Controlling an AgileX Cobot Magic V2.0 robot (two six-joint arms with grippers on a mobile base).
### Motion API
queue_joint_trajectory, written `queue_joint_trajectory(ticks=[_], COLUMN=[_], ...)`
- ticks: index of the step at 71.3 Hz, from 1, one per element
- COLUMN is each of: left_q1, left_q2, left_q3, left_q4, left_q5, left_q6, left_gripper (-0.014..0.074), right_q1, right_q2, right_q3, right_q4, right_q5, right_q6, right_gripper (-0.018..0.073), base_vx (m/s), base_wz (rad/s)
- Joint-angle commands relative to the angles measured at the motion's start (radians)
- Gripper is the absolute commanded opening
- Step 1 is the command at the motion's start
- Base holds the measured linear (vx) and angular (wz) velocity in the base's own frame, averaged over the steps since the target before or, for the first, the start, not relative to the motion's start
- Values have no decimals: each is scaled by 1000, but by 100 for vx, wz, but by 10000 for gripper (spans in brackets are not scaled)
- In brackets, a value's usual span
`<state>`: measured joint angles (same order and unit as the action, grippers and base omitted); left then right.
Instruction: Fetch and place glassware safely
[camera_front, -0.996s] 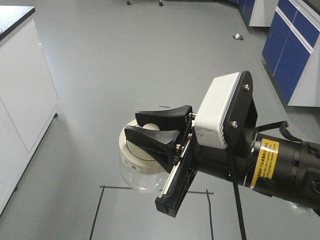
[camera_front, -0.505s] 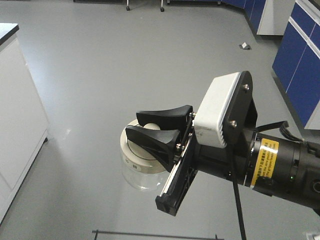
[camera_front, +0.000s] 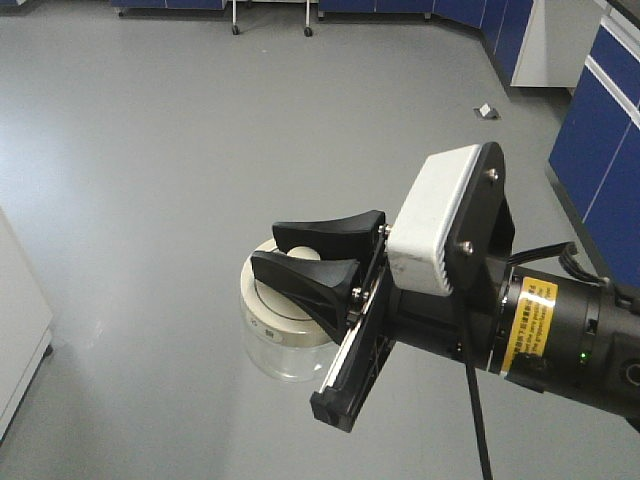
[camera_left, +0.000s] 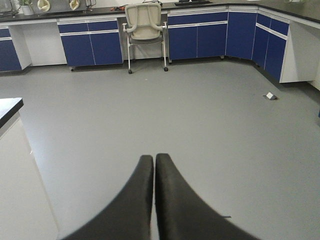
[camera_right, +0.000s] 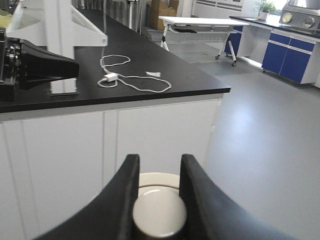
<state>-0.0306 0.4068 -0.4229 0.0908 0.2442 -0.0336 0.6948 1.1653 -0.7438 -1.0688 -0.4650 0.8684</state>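
Note:
The glassware (camera_front: 272, 340) is a squat clear jar with a cream-white lid, hanging in the air above the grey floor. My right gripper (camera_front: 270, 247) is shut on the lid's round knob. In the right wrist view the knob (camera_right: 160, 215) sits squeezed between the two black fingers of the right gripper (camera_right: 159, 160), with the lid rim (camera_right: 159, 179) behind it. My left gripper (camera_left: 154, 157) is shut with nothing in it, pointing over bare floor.
A white cabinet (camera_front: 15, 340) stands at the left edge and blue cabinets (camera_front: 610, 130) along the right. A small object (camera_front: 487, 111) lies on the floor. A chair (camera_left: 145, 22) stands by far blue cabinets. A black counter (camera_right: 150, 65) carries a white cable (camera_right: 130, 77).
The room has slid past behind the arm: the white cabinet moved down and left, and the floor tape lines left the view. The right gripper and jar kept their place in the frame.

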Motion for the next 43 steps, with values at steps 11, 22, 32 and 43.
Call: queue_joint_trajectory(ticks=[11,22,32,43], left_q1=[-7,-7,-7,-7], left_q2=[8,8,8,8], left_q3=[-25,-25,-25,-25], left_q4=[-7,-7,-7,-7], left_q5=[-67,-67,-67,-67], left_q6=[-11,-11,-11,-11], left_gripper=[-7,-7,-7,-7], right_q1=[-1,-1,-1,-1], right_q2=[-26,-26,-26,-26], right_q3=[-33,-33,-33,-33], right_q4=[38,38,38,38], right_q5=[-52,-52,-52,-52], right_q6=[-2,-2,-2,-2], right_gripper=[-3,-3,-3,-3], base_vx=[46,47,48,49], base_wz=[-1,-3,-2,-2])
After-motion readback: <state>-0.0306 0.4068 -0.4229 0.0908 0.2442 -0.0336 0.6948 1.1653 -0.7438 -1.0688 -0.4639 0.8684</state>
